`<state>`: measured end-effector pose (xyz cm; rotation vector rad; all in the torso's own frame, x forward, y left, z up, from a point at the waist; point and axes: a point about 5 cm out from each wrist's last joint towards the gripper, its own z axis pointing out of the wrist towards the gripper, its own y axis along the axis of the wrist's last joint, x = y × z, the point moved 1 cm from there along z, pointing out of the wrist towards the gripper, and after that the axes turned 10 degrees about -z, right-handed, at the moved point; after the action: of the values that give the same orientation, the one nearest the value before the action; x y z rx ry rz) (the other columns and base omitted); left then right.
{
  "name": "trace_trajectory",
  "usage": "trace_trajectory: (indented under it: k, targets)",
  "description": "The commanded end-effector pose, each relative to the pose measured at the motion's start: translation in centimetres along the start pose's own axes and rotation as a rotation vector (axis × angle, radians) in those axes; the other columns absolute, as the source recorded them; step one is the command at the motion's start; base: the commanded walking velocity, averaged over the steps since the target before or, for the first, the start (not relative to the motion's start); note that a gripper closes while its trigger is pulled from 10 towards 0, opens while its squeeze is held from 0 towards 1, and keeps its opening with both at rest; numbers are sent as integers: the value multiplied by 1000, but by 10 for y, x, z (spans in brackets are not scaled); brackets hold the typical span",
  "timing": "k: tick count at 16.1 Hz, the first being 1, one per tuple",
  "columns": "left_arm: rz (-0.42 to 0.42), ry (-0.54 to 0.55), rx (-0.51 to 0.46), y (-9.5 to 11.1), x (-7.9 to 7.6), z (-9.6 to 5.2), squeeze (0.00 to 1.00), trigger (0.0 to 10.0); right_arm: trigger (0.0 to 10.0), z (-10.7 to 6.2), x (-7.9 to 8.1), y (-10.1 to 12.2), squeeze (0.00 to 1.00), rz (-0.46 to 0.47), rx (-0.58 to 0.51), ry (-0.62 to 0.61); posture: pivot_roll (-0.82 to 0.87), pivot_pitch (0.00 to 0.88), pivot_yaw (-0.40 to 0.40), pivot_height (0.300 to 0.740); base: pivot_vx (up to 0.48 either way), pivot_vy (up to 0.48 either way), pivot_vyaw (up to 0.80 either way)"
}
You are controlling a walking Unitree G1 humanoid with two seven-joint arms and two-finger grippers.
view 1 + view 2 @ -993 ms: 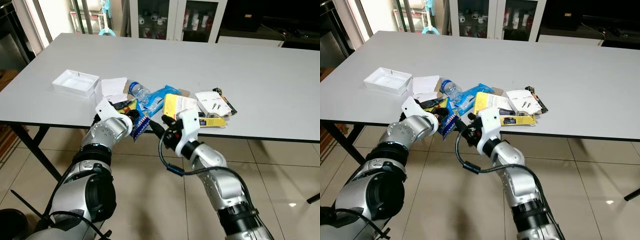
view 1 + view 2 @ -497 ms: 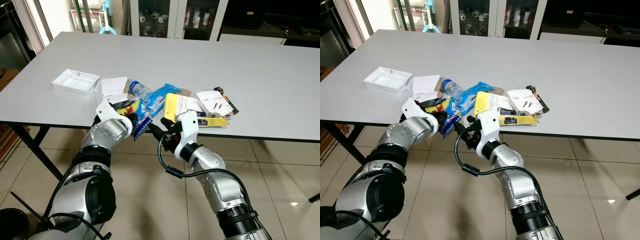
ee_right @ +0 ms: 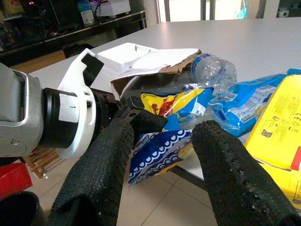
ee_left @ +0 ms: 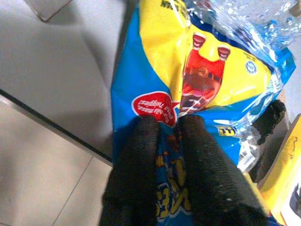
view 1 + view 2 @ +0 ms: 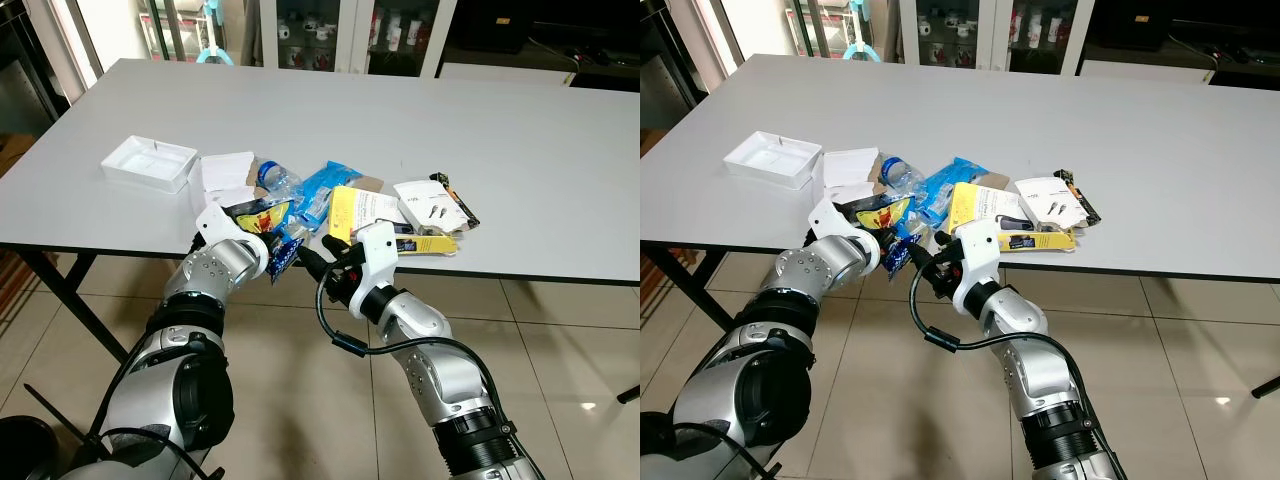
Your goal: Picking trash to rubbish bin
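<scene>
A blue and yellow snack bag (image 4: 188,75) lies at the table's near edge, part of it hanging over the edge. My left gripper (image 5: 268,228) is shut on it, both black fingers (image 4: 141,160) pinching its lower part, and the yellow end (image 5: 255,212) stands up. My right gripper (image 3: 164,127) is open, just off the table edge and above its height on the bag's right (image 5: 312,258), pointing at the bag and the left wrist. Behind the bag lie a crushed plastic bottle (image 5: 278,182), a blue packet (image 5: 322,190) and a yellow booklet (image 5: 350,212).
The grey table (image 5: 520,130) also holds a white tray (image 5: 150,163), a white cardboard box (image 5: 225,175) and a white paper packet (image 5: 428,200). A black bin (image 5: 20,450) shows on the tiled floor at the bottom left. Cabinets stand behind the table.
My left gripper is still at the snack bag, at about the same height. The right gripper has hardly moved.
</scene>
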<state>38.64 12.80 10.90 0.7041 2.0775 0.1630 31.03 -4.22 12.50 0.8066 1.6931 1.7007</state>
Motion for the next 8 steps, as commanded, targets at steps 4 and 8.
trace_trajectory:
  k: [4, 8]
  targets:
    - [53, 116, 131, -36, 31, 7, 0, 0, 10000, 0, -3, 4, 0, 1, -9, -8, -12, 54, -40, 740, 0, 0, 0]
    - [160, 54, 72, -30, 15, 5, 0, 0, 10000, 1, -4, 4, 0, -1, -8, -6, -9, 49, -44, 740, 0, 0, 0]
